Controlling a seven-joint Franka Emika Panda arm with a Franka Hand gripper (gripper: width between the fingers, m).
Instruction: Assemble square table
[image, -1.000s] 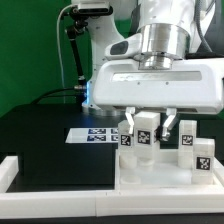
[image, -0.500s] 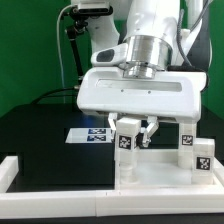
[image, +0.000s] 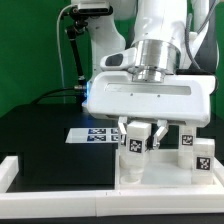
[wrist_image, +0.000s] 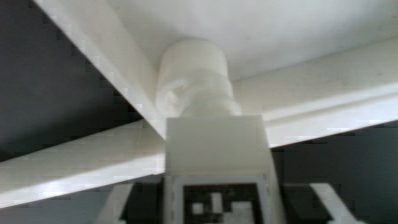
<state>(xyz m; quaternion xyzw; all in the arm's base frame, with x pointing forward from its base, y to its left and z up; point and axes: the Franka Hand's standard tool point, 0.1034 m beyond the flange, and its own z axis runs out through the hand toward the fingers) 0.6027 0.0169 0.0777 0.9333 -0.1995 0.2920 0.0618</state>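
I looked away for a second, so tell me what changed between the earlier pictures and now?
The gripper, closed on a white tagged leg block, swung toward the exterior view's left, then partway back, turning as it went. The leg stayed gripped throughout. The square tabletop, the other legs at the exterior view's right and the marker board did not move.

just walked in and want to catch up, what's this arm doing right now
A robot arm is putting a small white table together. Its gripper holds one tagged table leg upright, jaws on either side, at a corner of the tabletop. Two more legs stand at the exterior view's right. The marker board lies behind on the black mat.
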